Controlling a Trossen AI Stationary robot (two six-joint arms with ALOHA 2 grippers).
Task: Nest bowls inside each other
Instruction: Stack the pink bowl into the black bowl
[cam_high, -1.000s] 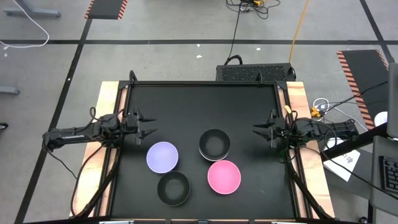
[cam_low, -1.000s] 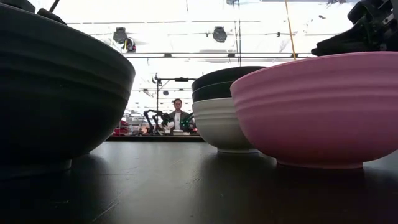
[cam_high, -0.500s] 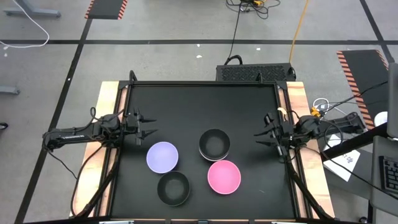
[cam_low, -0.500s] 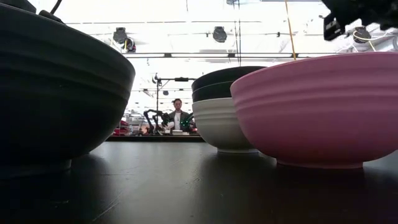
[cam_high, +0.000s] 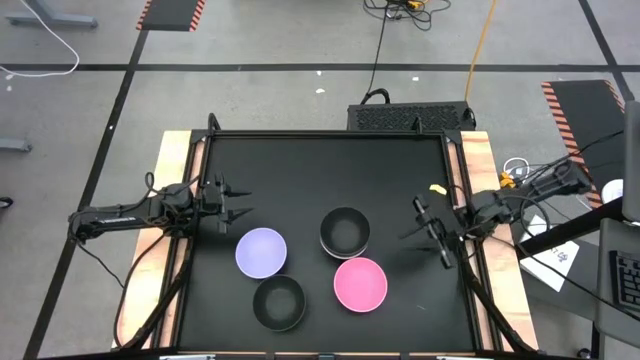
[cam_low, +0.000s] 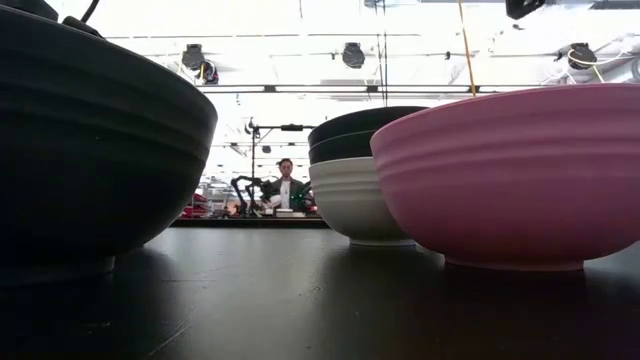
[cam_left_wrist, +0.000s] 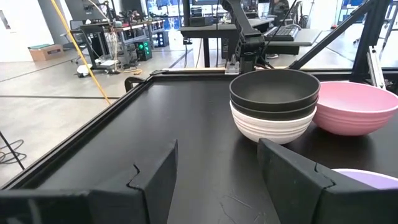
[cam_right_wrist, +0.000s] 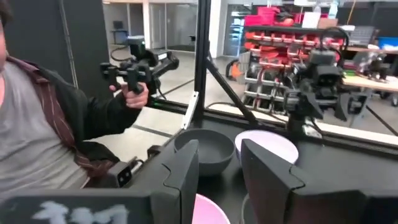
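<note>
**Three bowls nested, three still single on the black table**

The left gripper (cam_high: 238, 201) hangs above the left part of the black table (cam_high: 300, 160), its two fingers parted with nothing between them. Just ahead of it and slightly toward the front edge lies the lavender bowl (cam_high: 261, 252), upright and empty. Farther ahead of this gripper, near the table's middle, stands a stack: the white bowl (cam_left_wrist: 271, 125) at the bottom with two black bowls (cam_left_wrist: 274, 91) set inside it, one within the other, the top one empty. From above, only the dark inside of that stack (cam_high: 345, 232) and a thin pale rim show.

The right gripper (cam_high: 430, 231) is over the right part of the table, tilted, its fingers apart and holding nothing. The stack lies ahead of it toward the table's centre, well apart from the fingertips. The pink bowl (cam_high: 360, 284) sits nearer the front edge, just beside the stack and empty. A single black bowl (cam_high: 279, 303) rests at the front, between the lavender and pink ones, touching the lavender one; it too is empty.

In the right wrist view a person (cam_right_wrist: 43, 118) in a dark jacket sits beyond the table, one hand (cam_right_wrist: 134, 96) around a control handle.
</note>
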